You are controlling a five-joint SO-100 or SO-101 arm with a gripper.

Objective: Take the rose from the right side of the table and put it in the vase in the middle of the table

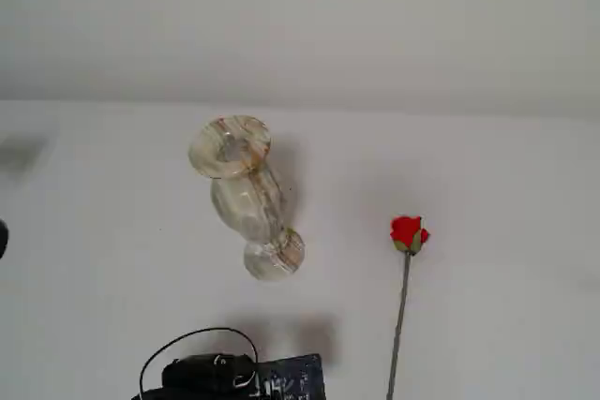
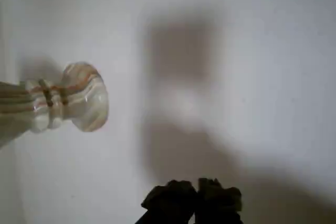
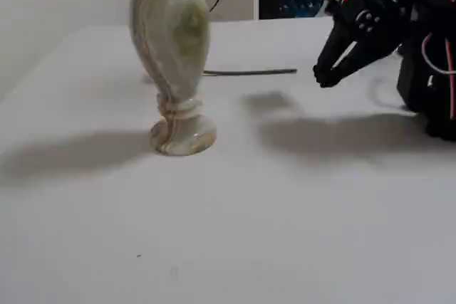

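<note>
Rose (image 1: 407,232) lies flat on the white worktop (image 1: 487,325) in a fixed view from above, its red bloom pointing up the picture and its thin grey-green stem (image 1: 401,325) running straight down to the bottom edge. It sits to the right of the vase (image 1: 246,196), well apart from it and touching nothing else. The vase stands upright near the middle of the worktop, its flared rim empty as far as that view shows, and its marbled cream body narrows to a ringed waist above a round foot (image 3: 182,135), seen in the low fixed view. In that same view the stem (image 3: 249,72) shows as a dark line lying behind the vase. The black tool (image 3: 326,76) hangs above the worktop at the right of that picture, clear of both rose and vase, casting a soft shadow below it. Its two fingers meet at the tips and hold nothing. The wrist view shows the fingertips (image 2: 181,195) dark and blurred at the bottom edge, with the vase foot (image 2: 84,97) off to the left.
</note>
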